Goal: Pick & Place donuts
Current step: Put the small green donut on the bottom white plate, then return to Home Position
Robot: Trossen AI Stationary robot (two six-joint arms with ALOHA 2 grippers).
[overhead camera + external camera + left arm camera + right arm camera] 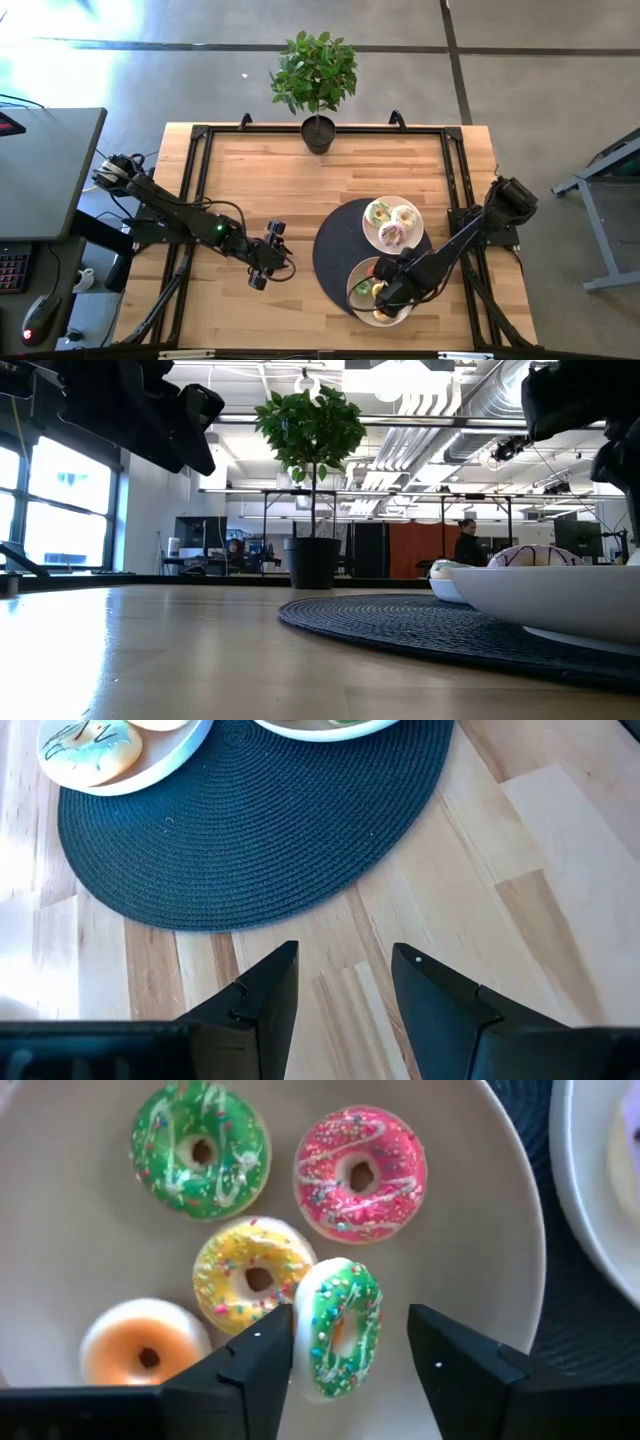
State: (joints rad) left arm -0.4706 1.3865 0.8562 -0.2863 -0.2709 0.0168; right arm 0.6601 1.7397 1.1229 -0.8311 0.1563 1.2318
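My right gripper [350, 1320] hangs open, fingers pointing down, over the near white plate [70, 1230] on the dark round mat [335, 250]. On that plate lie a green donut [200, 1148], a pink one [360, 1173], a yellow one [250, 1275] and an orange one [145, 1345]. A second green donut [340, 1335] stands on edge between the fingers, tilted, with its upper rim by the yellow donut. The far plate [393, 225] holds pale frosted donuts. My left gripper [345, 960] is open above bare wood left of the mat. My right gripper has the tilted green donut's pale rim [300, 1355] right at the inner side of one finger [265, 1355]; whether they touch I cannot tell. The other finger [450, 1360] stands clear of the donut. The donut's lower edge is on the plate.
A potted plant [317, 90] stands at the table's far edge. A black frame [200, 135] runs along the table's sides. Bare wood lies between the left gripper and the mat [260, 820]. The room beyond shows in the low view.
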